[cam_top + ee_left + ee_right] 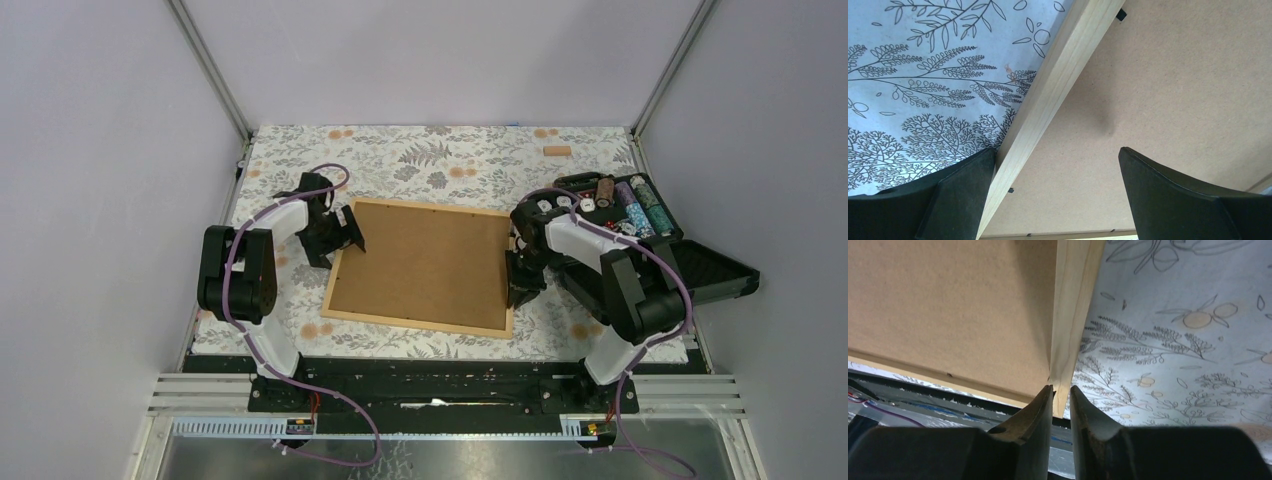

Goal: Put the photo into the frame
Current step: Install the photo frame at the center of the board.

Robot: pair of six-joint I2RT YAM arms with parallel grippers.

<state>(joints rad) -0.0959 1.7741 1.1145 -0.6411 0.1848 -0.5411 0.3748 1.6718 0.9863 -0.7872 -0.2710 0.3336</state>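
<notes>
The frame (338, 262) lies face down in the middle of the table, its light wood rails around a brown backing board (425, 262). The photo is hidden. My left gripper (350, 235) is open at the frame's left rail (1048, 95). One finger (963, 190) is outside the rail and the other (1173, 190) is over the backing board (1158, 75). My right gripper (517, 290) is shut on the frame's right rail (1073, 315) near the front right corner, with the jaws close on either side of the wood.
A black case (640, 215) with poker chips stands open at the right, its lid (715, 270) lying toward the table's right edge. A small wooden block (556, 151) lies at the back. A floral cloth (450, 160) covers the table. Walls enclose three sides.
</notes>
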